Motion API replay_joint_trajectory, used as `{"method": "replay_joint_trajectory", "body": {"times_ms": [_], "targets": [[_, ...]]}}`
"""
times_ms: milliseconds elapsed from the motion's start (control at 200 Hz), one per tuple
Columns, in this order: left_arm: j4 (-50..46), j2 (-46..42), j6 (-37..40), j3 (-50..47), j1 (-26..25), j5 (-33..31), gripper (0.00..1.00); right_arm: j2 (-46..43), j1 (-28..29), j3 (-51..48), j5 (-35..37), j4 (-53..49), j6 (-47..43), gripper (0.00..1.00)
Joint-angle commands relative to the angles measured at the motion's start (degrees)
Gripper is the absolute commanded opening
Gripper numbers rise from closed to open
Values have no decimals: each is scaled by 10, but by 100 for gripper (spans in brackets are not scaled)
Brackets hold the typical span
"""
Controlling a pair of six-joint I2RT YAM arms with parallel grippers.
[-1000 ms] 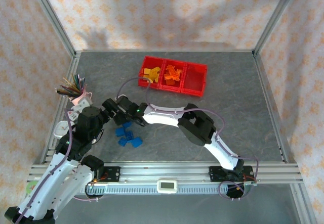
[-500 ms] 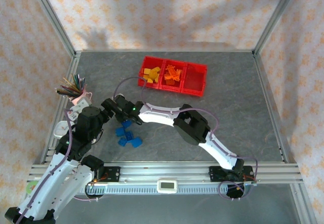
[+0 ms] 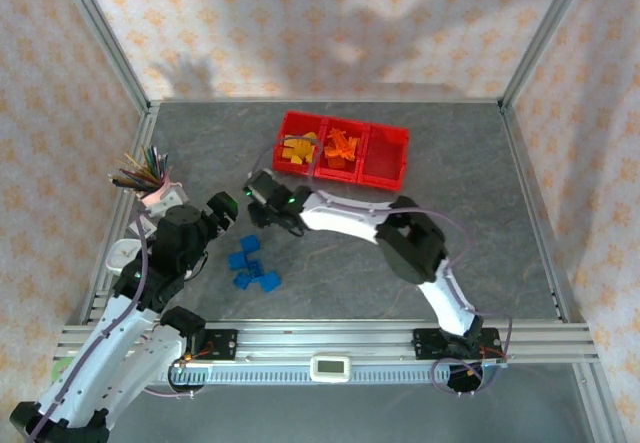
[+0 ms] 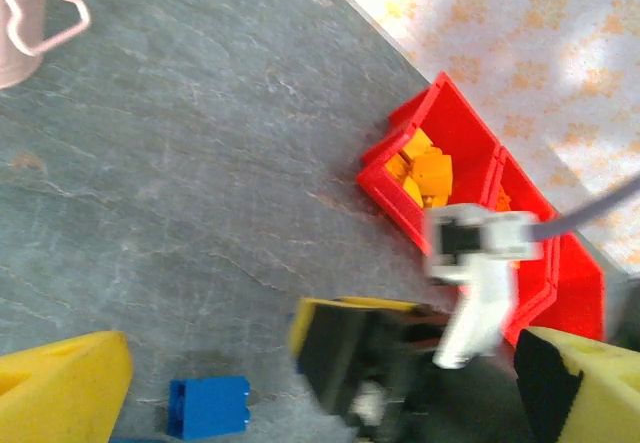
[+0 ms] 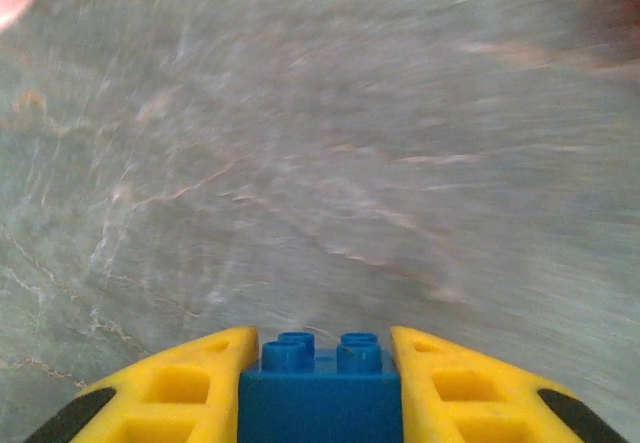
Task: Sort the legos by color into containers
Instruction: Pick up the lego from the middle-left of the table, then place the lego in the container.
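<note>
Pinching 1 blue lego (image 5: 316, 403), right tool (image 5: 318, 341) hangs between gaping left tool (image 4: 322, 343) and containers (image 3: 388, 153).

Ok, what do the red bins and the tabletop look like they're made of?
The red bins: likely moulded plastic, smooth, judging by uniform bright colour and thin walls. The tabletop: grey with pale veins, stone-like, matte; possibly a printed sheet.

Surface (image 3: 470, 223) right of red bins (image 3: 386, 159) open; left arm (image 3: 160, 253) + pencil cup (image 3: 158, 198) crowd near-left; blue bricks (image 3: 243, 260) betw. arms.
</note>
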Motion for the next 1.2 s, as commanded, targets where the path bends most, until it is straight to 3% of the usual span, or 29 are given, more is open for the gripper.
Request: {"method": "replay_joint_trajectory", "body": {"times_ms": [0,320,576,776,921,1066,1196], "targets": [[60,21,21,13,2,55,99,-100,-38,-73,24,31,46,30],[209,130,58,6,0,206,99,-263,-193,-248,91,29,90,31],[276,218,71,19,-41,225,99,-231,-309,-242,91,44,61,32],[304,280,68,39,-82,219,99,-147,-339,-168,102,56,26,32],[308,303,69,50,-89,218,99,-95,-356,-121,89,56,13,38],[309,305,72,52,-89,208,99,-84,-357,-98,92,51,6,49],[305,303,75,53,-89,202,99,-101,-357,-101,67,52,0,53]]}}
